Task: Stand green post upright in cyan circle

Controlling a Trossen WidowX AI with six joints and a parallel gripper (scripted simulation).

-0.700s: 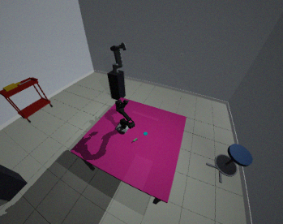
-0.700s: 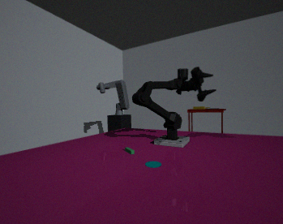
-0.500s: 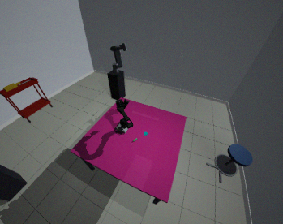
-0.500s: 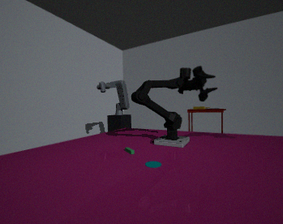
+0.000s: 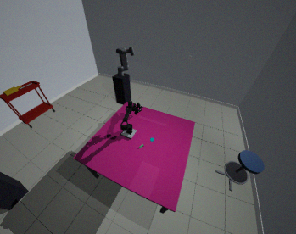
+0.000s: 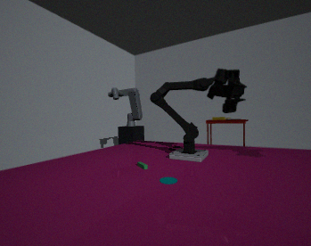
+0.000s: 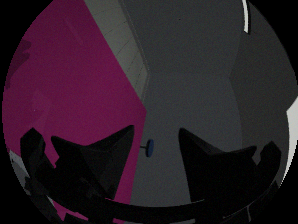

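Note:
The green post point(image 5: 141, 146) point(image 6: 143, 165) lies on its side on the magenta table top, a short way from the flat cyan circle point(image 5: 152, 139) point(image 6: 168, 180). Nothing stands on the circle. My gripper point(image 5: 140, 108) point(image 6: 235, 96) point(image 7: 156, 130) is held high above the table, away from the post and the circle. Its two fingers are partly open with nothing between them. Neither the post nor the circle shows in the wrist view.
The arm's pale base plate point(image 5: 128, 134) point(image 6: 188, 155) sits on the magenta table point(image 5: 161, 169) point(image 6: 80, 200). Beyond the table stand another arm on a dark pedestal point(image 5: 122, 89) point(image 6: 131, 135), a red cart point(image 5: 36, 114) point(image 6: 227, 121) and a blue stool point(image 5: 251, 162) point(image 7: 150, 148).

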